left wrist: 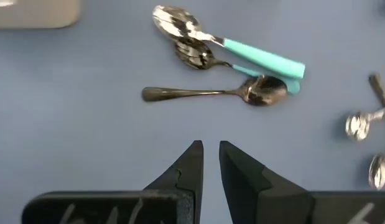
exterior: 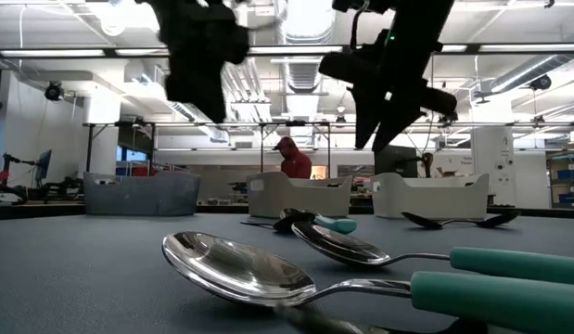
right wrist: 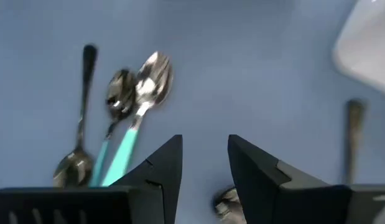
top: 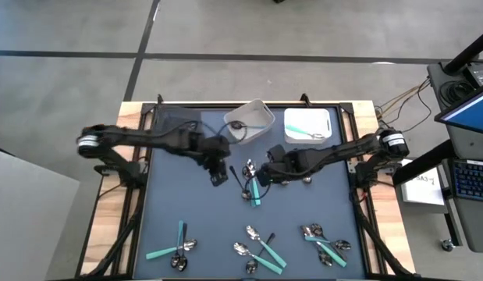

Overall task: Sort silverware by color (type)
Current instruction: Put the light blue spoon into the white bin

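Note:
Two teal-handled spoons and a dark all-metal spoon lie flat together at the table's middle. My left gripper hovers just left of them. Its fingers stand a narrow gap apart with nothing between. My right gripper hangs above the pile's right side, open and empty, the spoons beside its fingers. More silverware lies in groups near the front edge. A teal utensil rests in the right white bin.
A tilted white bin with a dark item stands at the back centre, and a dark grey bin at the back left. Another dark utensil lies right of my right gripper. Bare mat stretches along the left side.

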Robot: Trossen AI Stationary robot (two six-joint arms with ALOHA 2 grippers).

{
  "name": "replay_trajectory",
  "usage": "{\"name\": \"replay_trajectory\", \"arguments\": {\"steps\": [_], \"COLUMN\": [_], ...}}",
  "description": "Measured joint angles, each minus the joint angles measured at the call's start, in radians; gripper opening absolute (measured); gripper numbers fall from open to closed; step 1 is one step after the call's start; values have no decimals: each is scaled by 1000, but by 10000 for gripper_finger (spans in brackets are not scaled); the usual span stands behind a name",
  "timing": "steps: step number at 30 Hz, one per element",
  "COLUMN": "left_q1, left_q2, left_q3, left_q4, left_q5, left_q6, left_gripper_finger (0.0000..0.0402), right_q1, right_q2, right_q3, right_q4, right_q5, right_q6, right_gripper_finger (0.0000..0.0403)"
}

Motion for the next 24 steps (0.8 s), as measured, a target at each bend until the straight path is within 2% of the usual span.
{"name": "replay_trajectory", "arguments": {"steps": [6,11,16,24], "left_q1": [-82,-121,-127,-127], "left_q2": [-178,-268,-334,-443], "left_q3": [-107,-117,-113,-113], "left_q4": [74,91,80,25], "left_q5": [-209,-318,-344,-354], "left_q6": [-184,-194,-153,-82], "left_gripper_finger": [36,36,36,36], "right_q1": [3,3,2,2], "right_q2": [79,149,215,341], "right_q3": [20,78,139,236], "right_q4": [30,32,34,39], "right_q5": [-44,-44,-96,-139], "right_q6": [-19,-66,-32,65], "right_gripper_finger": [121,121,126,161]}}
